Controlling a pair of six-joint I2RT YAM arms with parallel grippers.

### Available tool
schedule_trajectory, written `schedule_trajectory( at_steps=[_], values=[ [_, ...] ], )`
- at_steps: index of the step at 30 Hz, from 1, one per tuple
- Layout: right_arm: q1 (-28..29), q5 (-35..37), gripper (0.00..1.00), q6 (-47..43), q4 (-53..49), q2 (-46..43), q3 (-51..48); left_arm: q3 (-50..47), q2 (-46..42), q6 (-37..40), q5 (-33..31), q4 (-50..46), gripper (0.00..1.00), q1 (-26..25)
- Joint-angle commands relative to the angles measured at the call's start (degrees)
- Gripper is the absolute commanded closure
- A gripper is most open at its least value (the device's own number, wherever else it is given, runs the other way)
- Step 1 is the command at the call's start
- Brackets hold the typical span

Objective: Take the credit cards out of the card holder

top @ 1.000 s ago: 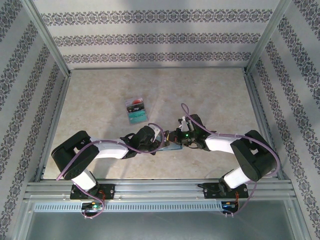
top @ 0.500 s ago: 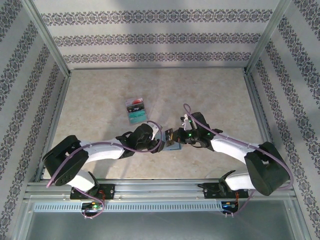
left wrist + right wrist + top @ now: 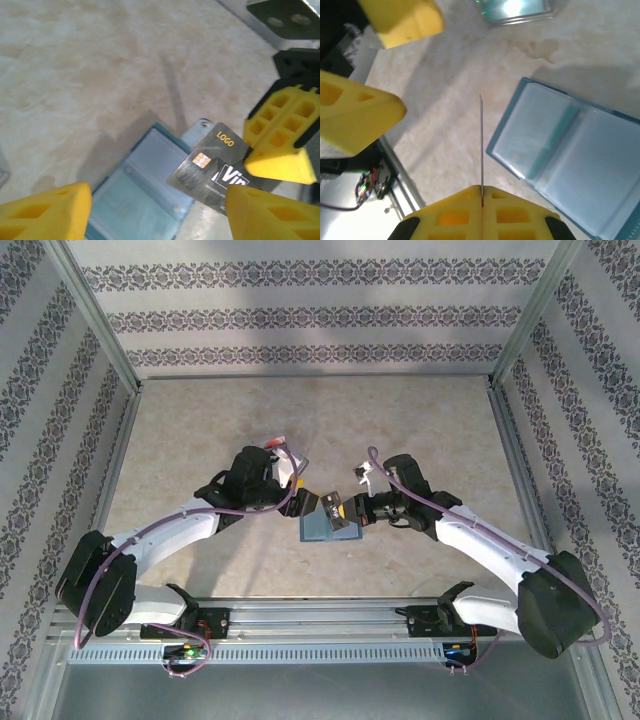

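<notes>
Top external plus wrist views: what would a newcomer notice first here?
The right gripper is shut on a dark grey card with a chip and orange LOGO lettering, near the middle of the table. Next to it the blue-grey card holder lies open and flat, with the left gripper open close by.

- Overhead, the left arm (image 3: 200,522) sits right over the cards laid out far-left of the card holder (image 3: 328,528). Just a red-and-white sliver (image 3: 275,443) peeks out.
- On the left wrist camera, the holder's near part runs out of frame between the yellow fingers (image 3: 50,210) of the left gripper (image 3: 159,200).
- The dark card (image 3: 210,165) has one corner tucked behind the right gripper (image 3: 255,147), and its small print is too blurred to read.
- On the right wrist camera, that card is edge-on, a thin line, so its face is unseen.
- There the holder's right panel is cropped, and a teal thing (image 3: 517,10) is blurred and cut off.
</notes>
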Motion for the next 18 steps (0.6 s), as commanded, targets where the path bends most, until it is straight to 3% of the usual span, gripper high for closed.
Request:
schedule_trajectory(
  at_steps=[1, 6, 9, 15, 18],
  values=[
    [0.67, -6.01, 1.0, -5.08, -2.5, -1.36, 2.21, 2.41, -0.6, 7.98, 14.98, -5.78, 0.32, 2.05],
    [2.07, -8.87, 0.99, -7.85, -4.56, -1.89, 3.89, 4.63, -0.69, 14.21, 19.76, -11.96, 0.36, 2.13],
    [2.86, -9.83, 1.0, -8.83, -5.12, -1.74, 4.65, 4.78, -0.51, 15.01, 20.45, -13.08, 0.43, 2.1],
    [4.44, -10.84, 1.0, -10.5, -5.93, -1.19, 6.01, 5.02, 0.87, 15.85, 22.96, -15.06, 0.48, 2.11],
    [4.4, -10.67, 1.0, -10.61, -6.01, -1.19, 6.19, 4.74, 1.01, 15.63, 24.54, -14.84, 0.59, 2.11]
  ],
)
